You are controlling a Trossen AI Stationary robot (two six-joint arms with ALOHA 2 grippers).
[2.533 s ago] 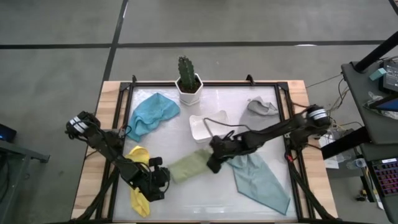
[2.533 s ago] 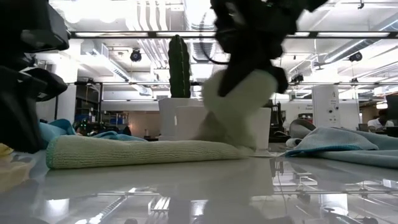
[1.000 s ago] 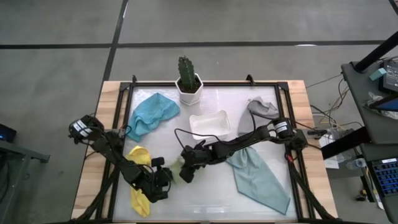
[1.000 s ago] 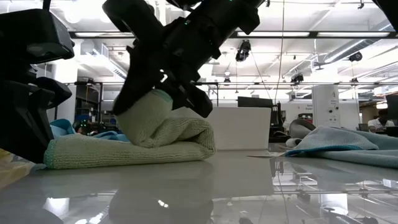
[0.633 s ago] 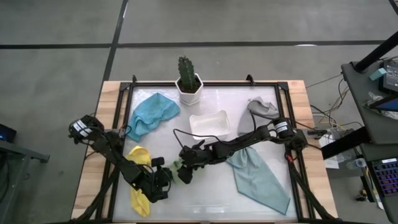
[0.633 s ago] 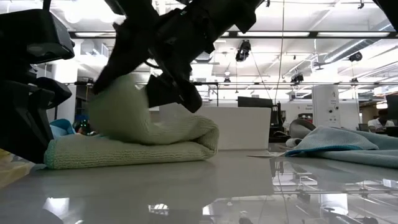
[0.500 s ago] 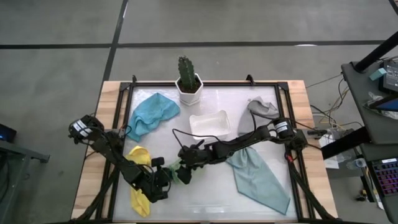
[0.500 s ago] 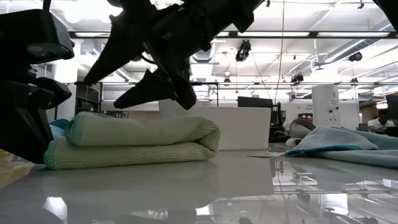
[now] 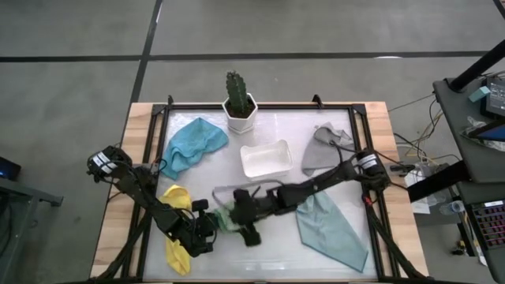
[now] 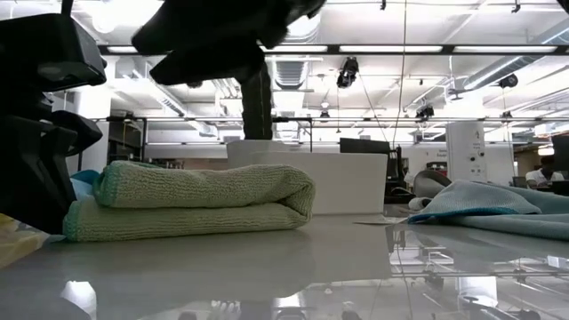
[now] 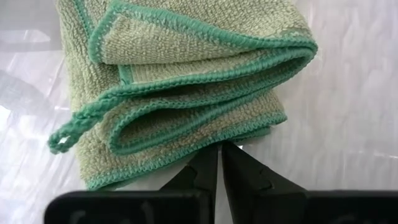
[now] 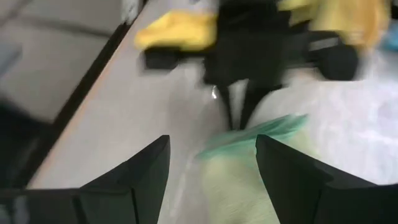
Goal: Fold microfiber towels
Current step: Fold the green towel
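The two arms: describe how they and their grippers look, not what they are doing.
Both arms are dark, near-black jointed links. The left arm and the right arm each carry a pale silver band near the base joint. A thin dark cable loops along the right arm. The left gripper has two slim, tapering black fingers; the right gripper has the same kind.

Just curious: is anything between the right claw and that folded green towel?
Nothing visible. The open right gripper hangs just over the green towel, with only air between. The left gripper, shut, sits at the towel's edge, not in the way.
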